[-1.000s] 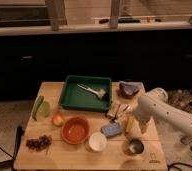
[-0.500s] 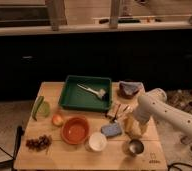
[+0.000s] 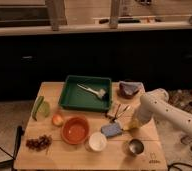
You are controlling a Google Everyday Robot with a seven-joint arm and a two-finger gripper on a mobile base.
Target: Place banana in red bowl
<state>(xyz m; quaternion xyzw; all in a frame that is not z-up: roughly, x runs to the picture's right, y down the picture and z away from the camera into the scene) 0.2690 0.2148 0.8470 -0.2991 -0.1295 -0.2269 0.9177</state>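
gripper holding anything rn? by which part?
Cannot tell. The gripper is low over the banana, just right of the blue sponge; no hold is visible.

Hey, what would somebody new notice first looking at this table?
Most likely the white robot arm reaching in from the right, its gripper down at the yellow banana beside the blue sponge. Next, the big green tray at the back middle of the wooden table, and the empty red bowl in front of it, left of the white bowl.
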